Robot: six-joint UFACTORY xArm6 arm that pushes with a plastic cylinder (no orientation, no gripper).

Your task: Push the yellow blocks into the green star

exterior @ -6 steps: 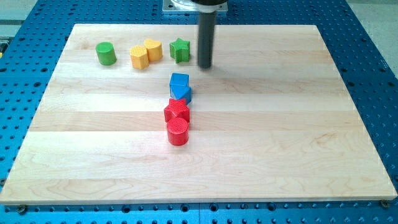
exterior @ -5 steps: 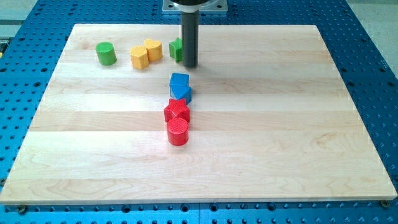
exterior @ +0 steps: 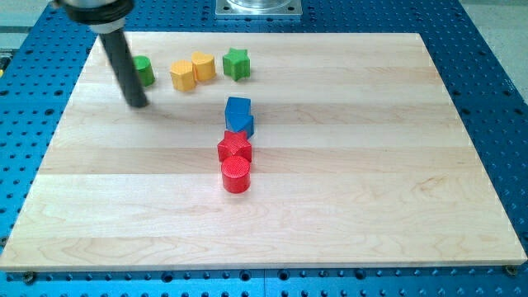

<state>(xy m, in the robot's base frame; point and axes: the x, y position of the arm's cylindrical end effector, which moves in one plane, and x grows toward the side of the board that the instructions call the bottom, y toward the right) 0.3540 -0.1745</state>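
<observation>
Moving my tip (exterior: 138, 105) below green cylinder (exterior: 144, 71), ridged

Two yellow blocks (exterior: 193, 69) touching, just left of green star (exterior: 237, 63), top.

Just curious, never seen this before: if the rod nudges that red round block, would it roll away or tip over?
The red cylinder stands on its flat end, so it will probably slide, not roll. It looks squat, so tipping seems unlikely. The red block touching it may move too.
</observation>
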